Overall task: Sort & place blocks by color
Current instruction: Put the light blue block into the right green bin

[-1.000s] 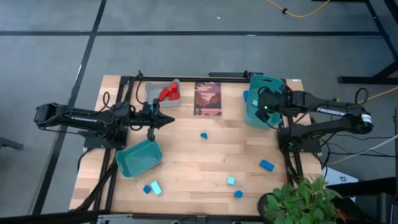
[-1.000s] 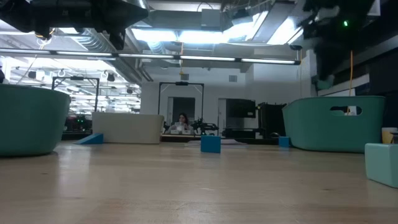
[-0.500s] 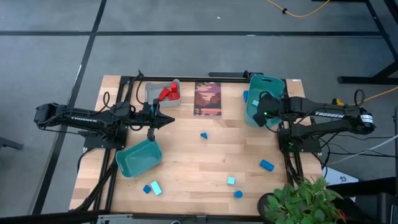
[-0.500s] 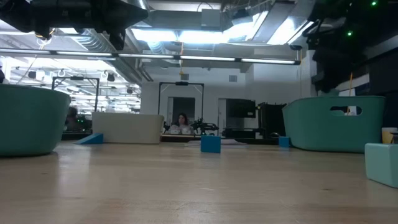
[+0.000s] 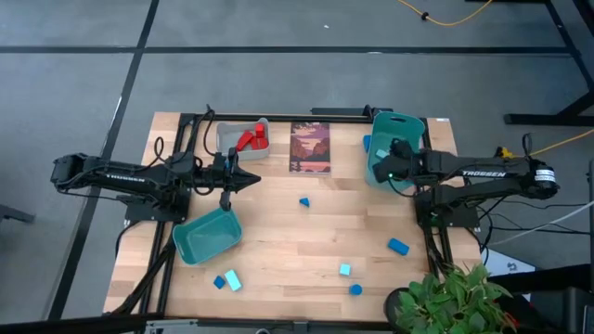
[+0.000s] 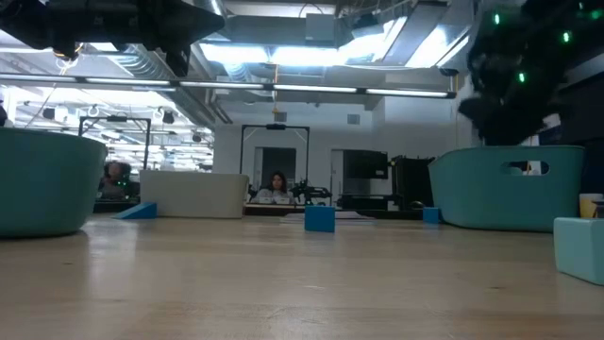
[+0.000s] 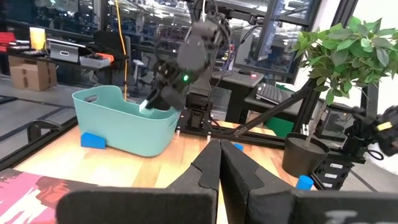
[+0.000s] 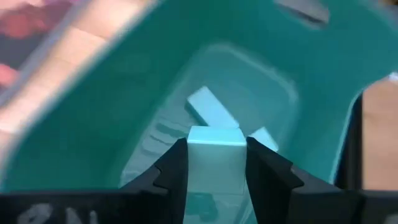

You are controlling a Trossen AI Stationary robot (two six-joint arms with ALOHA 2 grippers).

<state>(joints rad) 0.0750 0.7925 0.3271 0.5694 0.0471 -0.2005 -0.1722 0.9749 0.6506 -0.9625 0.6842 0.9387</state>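
Near edge, 6 to 7 o'clock: I see a dark blue block [image 5: 219, 282] touching a light cyan block [image 5: 232, 279], both on the light wooden table [image 5: 278, 241].
Near edge, 5 o'clock: I note a small light cyan cube [image 5: 344, 270] with a dark blue cylinder [image 5: 355, 289] just beside it, and a dark blue bar [image 5: 398, 246] toward 4 o'clock.
Near-left bin: I read a teal plastic bin [image 5: 206, 235], tilted, at 8 o'clock; I cannot tell what it holds.
Centre: I see one dark blue triangular block standing alone, well apart from the rest.
Left gripper: my left gripper [image 5: 252, 179] hovers at 9 o'clock, fingers [image 7: 208, 163] pressed together with nothing between them.
Right gripper: my right gripper [image 8: 216, 163] hangs over the tall teal plastic bin [image 5: 397, 129] at 2 o'clock, its jaws narrowly apart and clamped on a light cyan rectangular block [image 8: 213, 152].
Inside the tall bin: I count two more light cyan blocks [image 8: 212, 111] lying on the bin's floor below the held one.
Beside the tall bin: a dark blue block [image 7: 94, 140] rests on the table against the bin's outer wall.
Far edge, 12 o'clock: I see a dark picture card [image 5: 310, 147] lying flat.
Far edge, 11 o'clock: I see a grey plastic bin [image 5: 229, 133] holding red blocks [image 5: 251, 138].
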